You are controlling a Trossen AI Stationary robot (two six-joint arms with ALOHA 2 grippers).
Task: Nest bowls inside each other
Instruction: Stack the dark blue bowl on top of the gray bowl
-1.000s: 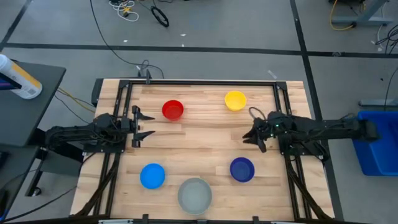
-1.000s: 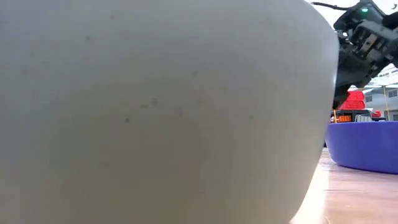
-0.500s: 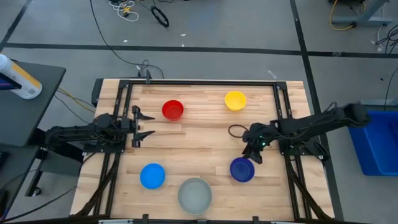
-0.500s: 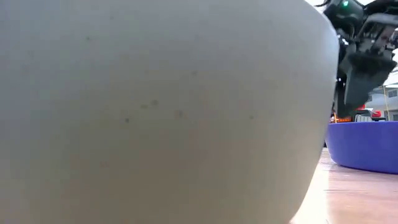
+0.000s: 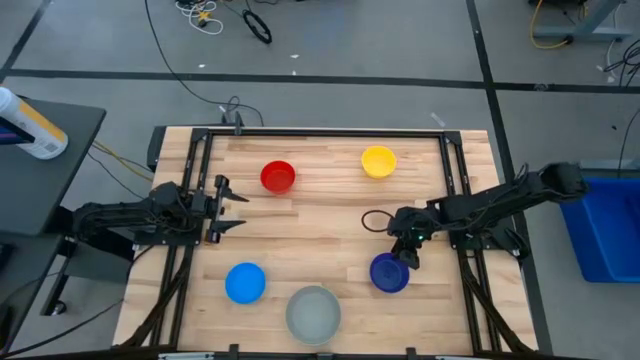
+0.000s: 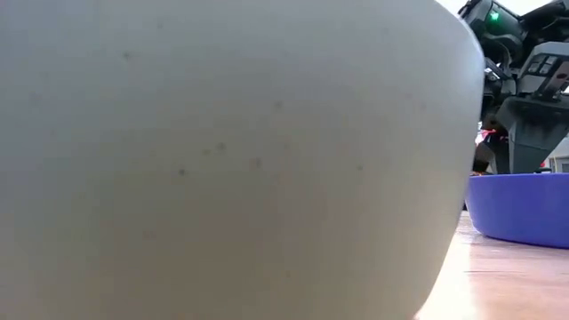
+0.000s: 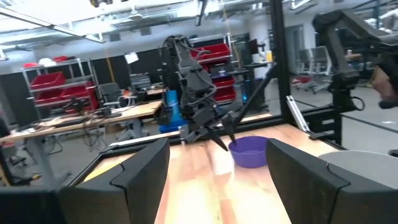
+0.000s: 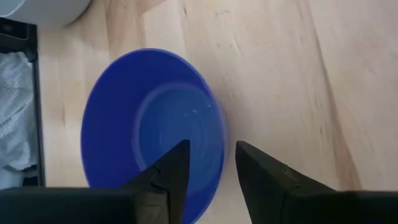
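Five bowls sit upright on their bases on the wooden table: red [image 5: 277, 177] and yellow [image 5: 378, 160] at the back, light blue [image 5: 245, 283], pale grey [image 5: 313, 312] and dark blue [image 5: 389, 273] at the front. My right gripper [image 5: 408, 256] slants down over the dark blue bowl [image 8: 152, 124], open. One finger [image 8: 177, 162] is over the bowl's inside and the other [image 8: 258, 168] is outside its rim, and no touch shows. At the table's left edge my left gripper [image 5: 232, 205] waits open and level, with nothing between its fingers.
The pale grey bowl [image 6: 222, 160] stands right in front of the low camera and hides most of the table. The dark blue bowl [image 6: 520, 209] shows beside it, under the right gripper [image 6: 524, 107]. A black metal frame [image 5: 320, 132] runs round the table.
My right gripper has gone toward the table's near edge and down to the dark blue bowl, tipping from near level to steeply downward. It now stands over the bowl's rim. My left gripper has turned a little in place. No bowl has moved.
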